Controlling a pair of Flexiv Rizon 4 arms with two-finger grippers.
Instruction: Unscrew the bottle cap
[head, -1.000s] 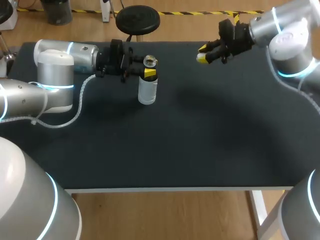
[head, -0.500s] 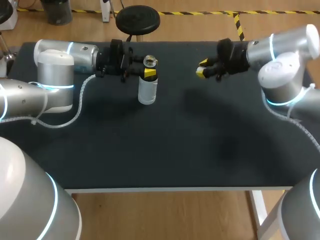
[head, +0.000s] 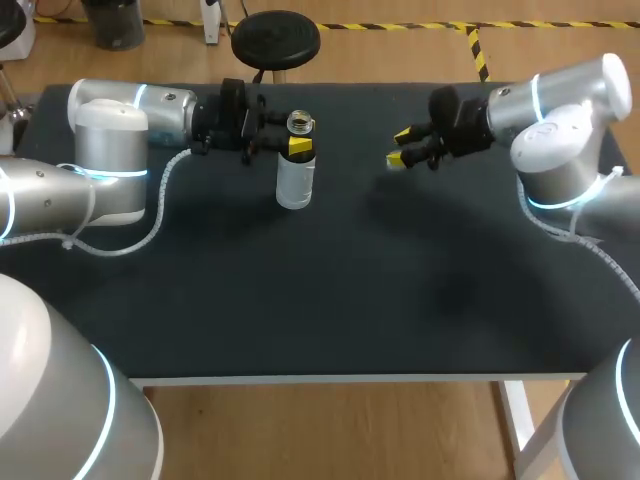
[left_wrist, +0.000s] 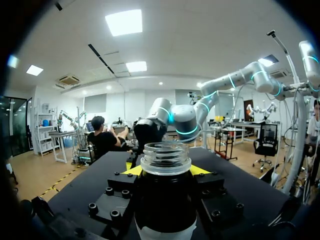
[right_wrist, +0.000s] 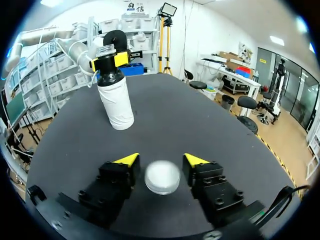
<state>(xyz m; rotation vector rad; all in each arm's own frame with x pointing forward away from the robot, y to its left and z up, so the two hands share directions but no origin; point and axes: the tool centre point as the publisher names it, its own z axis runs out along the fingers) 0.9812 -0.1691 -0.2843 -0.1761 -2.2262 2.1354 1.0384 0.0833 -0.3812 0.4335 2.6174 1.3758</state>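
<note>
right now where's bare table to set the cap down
Bare: the table's whole near half, and the strip between the bottle and the right gripper. Crowded: far left, where the left gripper clamps the bottle beside its cable.

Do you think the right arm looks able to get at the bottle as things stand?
Probably yes: bare table lies between the right gripper and the bottle, though the left gripper clamps its neck.

The bottle (head: 295, 175), dark with a white label and a bare, clear threaded neck, stands upright at the frame's upper left-centre. The round white cap (right_wrist: 162, 176), blurred, sits between the right tool's (right_wrist: 161, 160) parted fingers.
</note>
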